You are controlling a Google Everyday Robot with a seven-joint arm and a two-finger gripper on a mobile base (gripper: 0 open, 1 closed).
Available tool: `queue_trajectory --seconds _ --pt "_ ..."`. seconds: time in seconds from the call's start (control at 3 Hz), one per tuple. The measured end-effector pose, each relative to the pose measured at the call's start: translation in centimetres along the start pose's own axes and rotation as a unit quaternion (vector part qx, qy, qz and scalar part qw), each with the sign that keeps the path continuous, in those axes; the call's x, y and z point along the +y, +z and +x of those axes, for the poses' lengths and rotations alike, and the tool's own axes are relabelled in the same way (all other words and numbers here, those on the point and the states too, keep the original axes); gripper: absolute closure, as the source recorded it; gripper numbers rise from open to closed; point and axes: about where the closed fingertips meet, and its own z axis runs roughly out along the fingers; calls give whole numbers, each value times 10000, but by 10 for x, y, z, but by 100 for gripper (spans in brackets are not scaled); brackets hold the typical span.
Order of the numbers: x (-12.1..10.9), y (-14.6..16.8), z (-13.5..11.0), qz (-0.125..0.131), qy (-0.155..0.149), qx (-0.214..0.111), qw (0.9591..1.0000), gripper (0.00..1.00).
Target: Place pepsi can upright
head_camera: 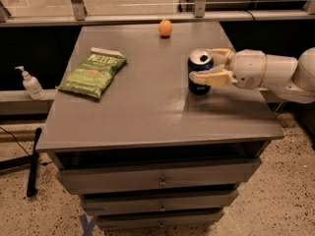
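The pepsi can (199, 63), dark blue with a silver top, stands upright on the grey table (147, 107), right of its middle. My gripper (208, 65) reaches in from the right at can height. Its cream fingers (212, 77) lie against the can's front and back sides, shut on it. The can's base appears to rest on the tabletop. The white arm runs off the right edge of the view.
A green chip bag (93, 73) lies on the left part of the table. A small orange ball (165, 28) sits near the back edge. A sanitizer bottle (30, 84) stands on a ledge to the left. Drawers are below the tabletop.
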Motion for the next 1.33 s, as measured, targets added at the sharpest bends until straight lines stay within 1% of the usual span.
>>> queue_trajectory --seconds 0.33,0.67,1.33 --pt "0 -1 11 -36 258 42 9997 82" --pt "0 -2 20 -38 474 95 9988 59" --pt "-1 -2 17 -38 477 96 9988 12"
